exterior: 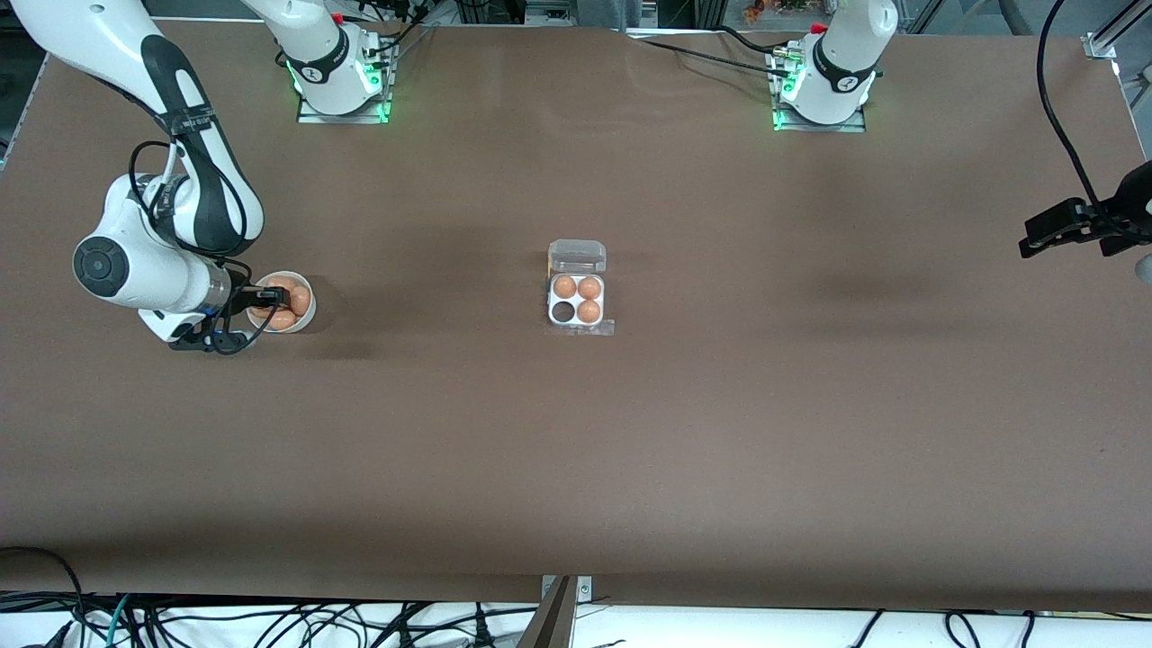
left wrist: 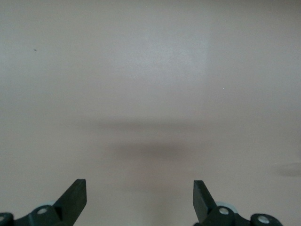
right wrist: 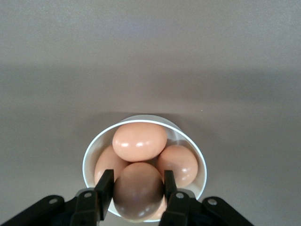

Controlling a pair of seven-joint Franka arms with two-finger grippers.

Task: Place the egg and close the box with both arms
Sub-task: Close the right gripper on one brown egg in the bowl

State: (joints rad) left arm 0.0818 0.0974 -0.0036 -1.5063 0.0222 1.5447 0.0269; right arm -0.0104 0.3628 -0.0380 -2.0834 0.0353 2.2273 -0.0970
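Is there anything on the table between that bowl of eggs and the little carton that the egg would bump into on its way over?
Nothing visible. The right gripper is shut on an egg in the bowl; only bare table lies between it and the box, whose lid stands open over one empty cell.

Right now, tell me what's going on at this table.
The right gripper is down in the bowl at its arm's end of the table, shut on an egg. The box sits mid-table, lid open, three cells filled and one empty. The left gripper waits open over bare table at its own end.
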